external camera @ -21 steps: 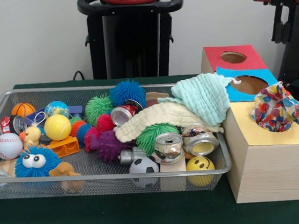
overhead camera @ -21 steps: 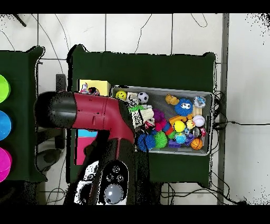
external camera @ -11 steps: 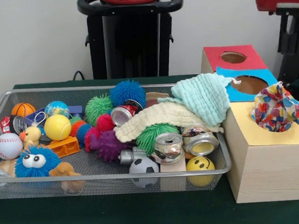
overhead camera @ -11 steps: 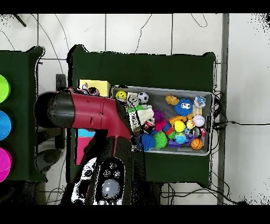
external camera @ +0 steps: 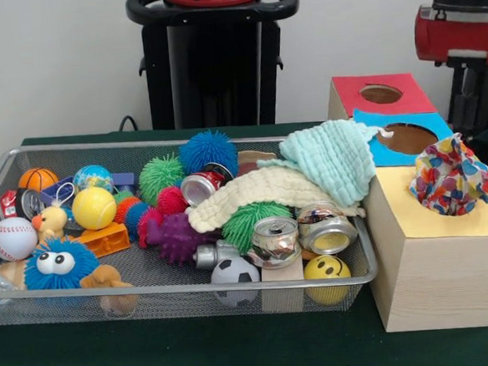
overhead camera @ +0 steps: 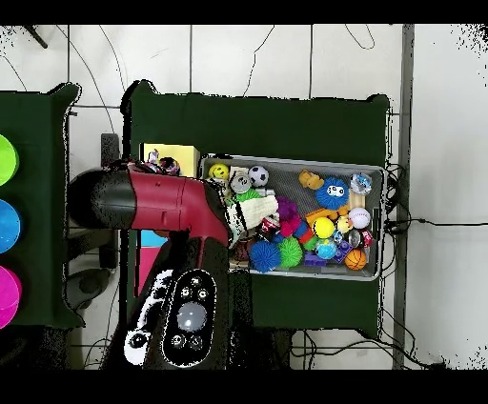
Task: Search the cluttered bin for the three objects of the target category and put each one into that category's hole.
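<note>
A patterned multicoloured cloth point(external camera: 453, 175) sits bunched in the hole of the yellow panel on the wooden box point(external camera: 439, 278). A mint cloth point(external camera: 334, 160) lies at the right end of the wire bin point(external camera: 151, 294), its corner reaching toward the blue hole point(external camera: 406, 138). Under it lies a cream cloth point(external camera: 257, 190). The red hole point(external camera: 381, 94) is uncovered. My gripper point(external camera: 470, 104) hangs as a dark shape behind the box at the far right, below the red arm section. In the overhead view the arm point(overhead camera: 162, 200) hides most of the box.
The bin holds several balls, spiky rubber toys, a blue googly-eyed puffball point(external camera: 59, 263) and crushed cans point(external camera: 275, 239). A black stand point(external camera: 214, 59) rises behind the bin. Green cloth covers the table point(external camera: 197, 354).
The red arm section at the top right has come lower in the front view. In the overhead view the arm has shifted a little. The cloths and bin contents have not moved.
</note>
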Controlling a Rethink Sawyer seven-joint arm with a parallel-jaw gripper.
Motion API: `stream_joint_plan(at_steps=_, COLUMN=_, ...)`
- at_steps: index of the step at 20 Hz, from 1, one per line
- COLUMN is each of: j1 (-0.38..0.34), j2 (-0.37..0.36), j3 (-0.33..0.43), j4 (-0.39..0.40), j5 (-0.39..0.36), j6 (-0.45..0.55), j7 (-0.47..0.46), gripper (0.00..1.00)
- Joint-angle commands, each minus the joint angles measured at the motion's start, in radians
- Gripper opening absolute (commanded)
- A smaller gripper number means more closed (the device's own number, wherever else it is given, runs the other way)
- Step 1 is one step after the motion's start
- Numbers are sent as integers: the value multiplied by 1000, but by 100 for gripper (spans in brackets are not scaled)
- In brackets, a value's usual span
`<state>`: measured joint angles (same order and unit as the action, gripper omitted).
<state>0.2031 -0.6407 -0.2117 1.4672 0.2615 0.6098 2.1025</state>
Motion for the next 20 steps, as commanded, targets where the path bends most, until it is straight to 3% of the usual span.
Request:
stream_joint_plan(at_steps=1, j1=0, j2=63, j3=3, j4=69, j5=-8, j6=-32, j7=205, gripper=0)
stream_joint_plan(at_steps=20, j1=-12, j2=166, j3=-2, j4=5, j5=-4, j6=-144, j7=187, gripper=0)
